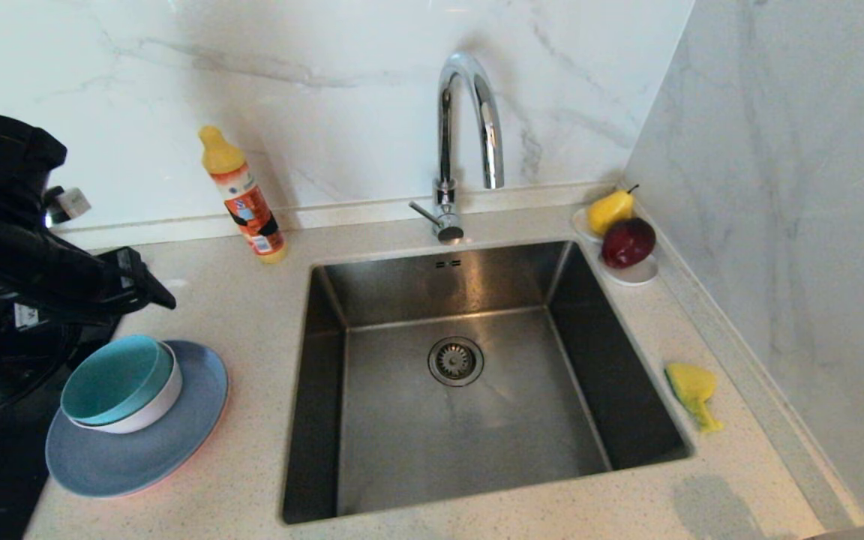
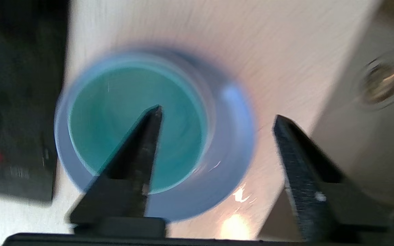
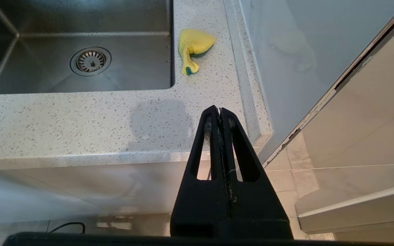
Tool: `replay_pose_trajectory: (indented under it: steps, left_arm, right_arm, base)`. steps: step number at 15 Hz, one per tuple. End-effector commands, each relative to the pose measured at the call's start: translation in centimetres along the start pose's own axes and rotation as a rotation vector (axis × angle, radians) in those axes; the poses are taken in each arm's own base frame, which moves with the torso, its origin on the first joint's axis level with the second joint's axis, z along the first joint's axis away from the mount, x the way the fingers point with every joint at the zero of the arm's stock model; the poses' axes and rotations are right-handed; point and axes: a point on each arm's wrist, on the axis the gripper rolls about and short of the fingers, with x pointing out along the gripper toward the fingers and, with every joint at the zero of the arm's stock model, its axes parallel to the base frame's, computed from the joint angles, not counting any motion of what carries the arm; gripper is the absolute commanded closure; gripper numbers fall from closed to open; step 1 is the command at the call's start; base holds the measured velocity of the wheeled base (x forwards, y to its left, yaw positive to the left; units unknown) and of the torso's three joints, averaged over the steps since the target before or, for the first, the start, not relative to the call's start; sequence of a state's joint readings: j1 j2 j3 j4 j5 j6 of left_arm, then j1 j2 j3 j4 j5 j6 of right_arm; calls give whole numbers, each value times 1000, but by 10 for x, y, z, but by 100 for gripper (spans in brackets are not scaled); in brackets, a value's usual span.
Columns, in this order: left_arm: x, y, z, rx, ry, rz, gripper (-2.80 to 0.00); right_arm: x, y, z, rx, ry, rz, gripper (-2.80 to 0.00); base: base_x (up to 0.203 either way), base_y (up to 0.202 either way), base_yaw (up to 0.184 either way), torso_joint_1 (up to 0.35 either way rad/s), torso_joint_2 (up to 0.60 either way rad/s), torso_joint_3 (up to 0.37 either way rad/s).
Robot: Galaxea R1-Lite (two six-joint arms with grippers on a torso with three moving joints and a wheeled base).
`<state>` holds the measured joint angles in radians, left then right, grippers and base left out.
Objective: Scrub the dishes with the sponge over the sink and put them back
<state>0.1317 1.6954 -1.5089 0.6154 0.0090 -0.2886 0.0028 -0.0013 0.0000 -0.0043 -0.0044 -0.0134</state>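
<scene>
Your left hand (image 2: 217, 118) hovers above the dish stack with its fingers spread apart and nothing between them. The teal bowl (image 1: 113, 380) sits nested in the pale bowl (image 1: 148, 414) on the grey-blue plate (image 1: 139, 450), left of the sink (image 1: 469, 375). The sponge (image 1: 693, 391) lies on the desk (image 1: 252, 315) just right of the sink. Your right hand (image 3: 220, 112) is pressed closed, empty, parked off the desk's front edge.

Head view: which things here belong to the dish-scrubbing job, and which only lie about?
For the job: teal bowl, pale bowl, grey-blue plate, pink plate beneath, sponge, sink, left gripper.

Lying about: orange bottle, pear, red apple, white dish.
</scene>
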Motion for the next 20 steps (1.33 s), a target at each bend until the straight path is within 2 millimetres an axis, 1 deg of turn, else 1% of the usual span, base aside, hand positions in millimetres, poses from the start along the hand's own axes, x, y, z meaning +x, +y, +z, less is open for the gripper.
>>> replay_pose_trajectory:
  steps: [1, 3, 4, 5, 6, 7, 9, 10, 12, 13, 14, 15, 16, 17, 18, 19, 20]
  left_arm:
    - [-28, -5, 14, 10, -100, -80, 0]
    - [-45, -12, 29, 89, -241, -228, 0]
    - [-48, -17, 35, 136, -316, -271, 0]
    - [-48, -28, 35, 203, -359, -313, 0]
    - [-51, -39, 32, 269, -387, -349, 0]
    - [-62, -45, 27, 318, -419, -375, 0]
    - [-98, -47, 8, 393, -478, -430, 0]
    - [-115, -43, -7, 417, -498, -449, 0]
    - [-156, -24, -42, 440, -565, -468, 0]
    - [-174, -11, -65, 440, -603, -461, 0]
    - [-187, 4, -91, 432, -638, -433, 0]
    - [-191, 15, -112, 420, -656, -397, 0]
    - [-202, 28, -135, 400, -711, -360, 0]
    - [-213, 44, -161, 376, -776, -326, 0]
    - [-218, 58, -188, 352, -830, -295, 0]
    - [-217, 69, -212, 332, -863, -265, 0]
    - [-209, 79, -234, 313, -877, -227, 0]
  right_arm:
    - [0, 0, 0, 0, -2, 0, 0]
    - [0, 0, 0, 0, -2, 0, 0]
    - [0, 0, 0, 0, -2, 0, 0]
    - [0, 0, 0, 0, -2, 0, 0]
    - [0, 0, 0, 0, -2, 0, 0]
    - [0, 0, 0, 0, -2, 0, 0]
    - [0, 0, 0, 0, -2, 0, 0]
    - [0, 0, 0, 0, -2, 0, 0]
    - [0, 0, 0, 0, -2, 0, 0]
    - [0, 0, 0, 0, -2, 0, 0]
    - [0, 0, 0, 0, -2, 0, 0]
    - [0, 0, 0, 0, -2, 0, 0]
    - [0, 0, 0, 0, -2, 0, 0]
    - [0, 0, 0, 0, -2, 0, 0]
    - [0, 0, 0, 0, -2, 0, 0]
    - [0, 0, 0, 0, -2, 0, 0]
    - [0, 0, 0, 0, -2, 0, 0]
  base:
    - [0, 0, 0, 0, 0, 0]
    - [0, 0, 0, 0, 0, 0]
    - [0, 0, 0, 0, 0, 0]
    - [0, 0, 0, 0, 0, 0]
    - [0, 0, 0, 0, 0, 0]
    - [0, 0, 0, 0, 0, 0]
    - [0, 0, 0, 0, 0, 0]
    - [0, 0, 0, 0, 0, 0]
    - [0, 0, 0, 0, 0, 0]
    - [0, 0, 0, 0, 0, 0]
    - [0, 0, 0, 0, 0, 0]
    - [0, 0, 0, 0, 0, 0]
    - [0, 0, 0, 0, 0, 0]
    - [0, 0, 0, 0, 0, 0]
    - [0, 0, 0, 0, 0, 0]
    - [0, 0, 0, 0, 0, 0]
    - [0, 0, 0, 0, 0, 0]
